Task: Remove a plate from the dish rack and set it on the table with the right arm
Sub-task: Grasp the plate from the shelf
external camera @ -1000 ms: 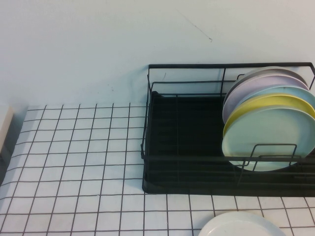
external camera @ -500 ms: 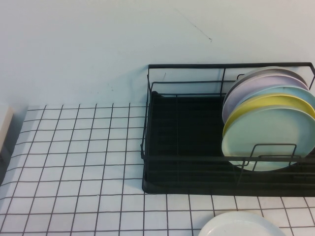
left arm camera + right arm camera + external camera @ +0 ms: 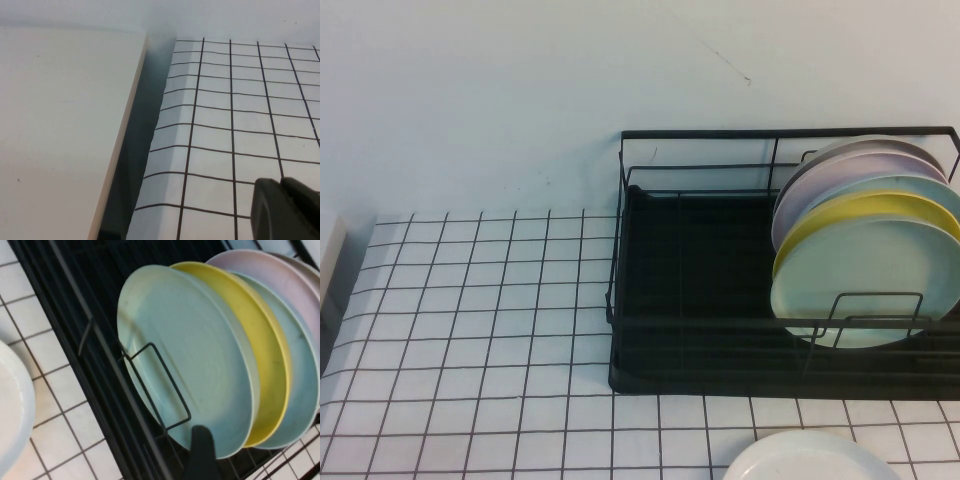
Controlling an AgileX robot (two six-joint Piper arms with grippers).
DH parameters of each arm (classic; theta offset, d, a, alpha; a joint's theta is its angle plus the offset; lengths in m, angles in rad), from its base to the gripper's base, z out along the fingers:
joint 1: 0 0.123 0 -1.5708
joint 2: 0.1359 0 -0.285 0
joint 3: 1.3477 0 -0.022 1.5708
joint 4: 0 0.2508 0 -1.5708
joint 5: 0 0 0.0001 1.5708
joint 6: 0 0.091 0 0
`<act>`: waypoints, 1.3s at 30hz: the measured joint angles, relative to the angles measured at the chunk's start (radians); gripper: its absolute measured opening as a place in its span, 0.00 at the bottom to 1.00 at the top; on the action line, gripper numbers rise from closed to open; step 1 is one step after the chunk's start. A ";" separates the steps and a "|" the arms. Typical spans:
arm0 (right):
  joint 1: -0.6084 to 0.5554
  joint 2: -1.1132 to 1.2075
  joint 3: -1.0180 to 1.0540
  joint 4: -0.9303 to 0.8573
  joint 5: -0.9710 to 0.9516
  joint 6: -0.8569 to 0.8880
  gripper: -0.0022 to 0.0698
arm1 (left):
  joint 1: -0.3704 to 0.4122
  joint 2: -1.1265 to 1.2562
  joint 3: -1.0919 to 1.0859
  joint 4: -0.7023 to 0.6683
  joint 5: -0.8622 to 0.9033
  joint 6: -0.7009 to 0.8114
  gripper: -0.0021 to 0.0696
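at the right end of the rectangular black wire dish rack (image 3: 740, 290), the round pale mint-green plate (image 3: 865, 285) stands on edge at the front of the row, leaning back on a yellow plate (image 3: 880, 212), with a light blue plate (image 3: 885, 187), a lilac plate (image 3: 840, 175) and a grey plate (image 3: 880, 147) stacked behind it. nothing has shifted since a second ago, every plate sits exactly as it did. the right gripper (image 3: 201, 452) hovers just in front of the mint plate's lower rim, only one dark fingertip showing, so how wide it is cannot be told. a white plate (image 3: 810, 458) lies on the white black-gridded table (image 3: 470, 330) in front of the rack. the left gripper (image 3: 285, 210) hangs low over the table's left edge, beside a cream panel (image 3: 60, 125), its opening not discernible either.
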 joint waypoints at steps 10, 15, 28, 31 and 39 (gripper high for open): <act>0.000 0.264 -0.074 0.059 -0.025 -0.219 0.73 | 0.000 0.000 0.000 0.000 0.000 0.000 0.02; 0.018 0.317 -0.077 0.074 -0.080 -0.245 0.73 | 0.000 0.000 0.000 0.000 0.000 0.000 0.02; 0.093 0.412 -0.082 0.101 -0.198 -0.291 0.61 | 0.000 0.000 0.000 0.000 0.000 0.000 0.02; 0.093 0.417 -0.083 0.105 -0.206 -0.288 0.33 | 0.000 0.000 0.000 0.000 0.000 0.000 0.02; 0.093 0.339 -0.138 0.059 -0.133 -0.223 0.17 | 0.000 0.000 0.000 0.000 0.000 0.000 0.02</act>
